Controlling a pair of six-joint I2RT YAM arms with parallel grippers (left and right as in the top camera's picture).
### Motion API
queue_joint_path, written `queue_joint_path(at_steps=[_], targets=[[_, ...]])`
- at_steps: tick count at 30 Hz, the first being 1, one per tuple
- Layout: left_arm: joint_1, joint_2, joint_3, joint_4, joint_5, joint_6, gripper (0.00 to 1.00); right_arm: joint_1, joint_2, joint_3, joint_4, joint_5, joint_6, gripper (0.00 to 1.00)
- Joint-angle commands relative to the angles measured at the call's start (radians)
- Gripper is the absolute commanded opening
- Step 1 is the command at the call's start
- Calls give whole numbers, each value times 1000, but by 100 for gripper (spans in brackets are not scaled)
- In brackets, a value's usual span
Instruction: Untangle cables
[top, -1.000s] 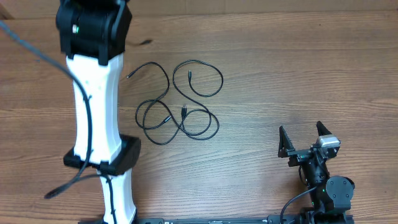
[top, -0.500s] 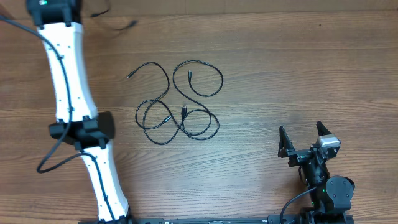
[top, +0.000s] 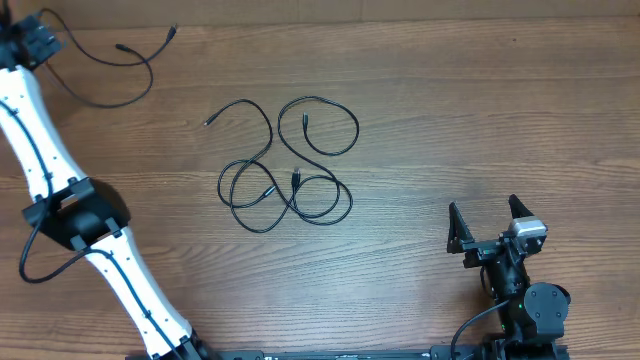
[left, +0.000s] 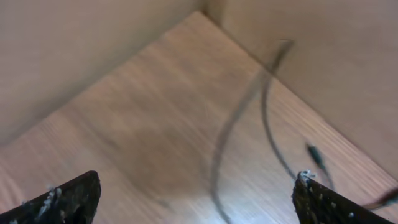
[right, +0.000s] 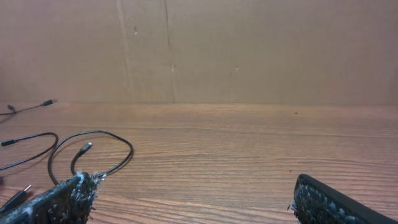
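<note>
A tangle of thin black cables (top: 285, 170) lies in loops near the table's middle, and its loops also show at the left of the right wrist view (right: 93, 146). One separate cable (top: 112, 62) curves along the far left of the table, blurred in the left wrist view (left: 239, 124). My left gripper (top: 30, 40) is at the far left corner, above that cable's middle. Its jaws (left: 196, 199) stand wide open with only the cable on the wood below them. My right gripper (top: 490, 222) rests open at the near right, away from the cables, nothing between its fingers (right: 193, 199).
A brown cardboard wall (right: 199, 50) stands along the table's far edge and meets another in the far left corner (left: 205, 9). The left arm's white links (top: 60, 200) stretch along the table's left side.
The left arm has swung from the far middle to the far left corner, dragging one cable with it. Its jaws have gone from shut to wide open, letting the cable go. The right arm is still.
</note>
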Motion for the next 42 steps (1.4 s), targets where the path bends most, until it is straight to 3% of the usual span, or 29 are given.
queue_joint_path(at_steps=[1, 4, 8, 12, 18, 20, 26, 28, 29, 33, 34, 38, 42], targets=[[13, -24, 18, -60, 89, 8, 96, -1, -7, -10, 5, 9, -8, 100], [13, -21, 16, -81, 203, 8, 73, -1, -7, -10, 5, 9, -8, 100], [-13, -14, 14, -53, 239, 23, 90, -1, -7, -10, 5, 9, -8, 100], [-21, 29, 10, -24, 235, 66, 93, -1, -7, -10, 5, 9, -8, 100], [-8, 155, 10, 8, 232, 76, 86, -1, -7, -10, 5, 9, -8, 100], [2, 195, 10, 19, 203, 76, 78, -1, -7, -10, 5, 9, -8, 100], [28, 261, 9, 65, 147, 119, 77, -1, -7, -10, 5, 9, -8, 100], [35, 275, 7, 82, 151, 121, 64, -1, -7, -10, 5, 9, -8, 100], [39, 281, 0, 94, 147, 122, 47, -1, -7, -10, 5, 9, -8, 100], [51, 275, 2, 99, 133, 112, 8, -1, -7, -10, 5, 9, -8, 100], [55, 270, 6, 95, 132, 94, 4, -1, -7, -10, 5, 9, -8, 100], [89, 205, 51, 84, 131, -102, 4, -1, -7, -10, 5, 9, -8, 100], [122, 110, 60, 85, 118, -219, 4, -1, -7, -10, 5, 9, -8, 100]])
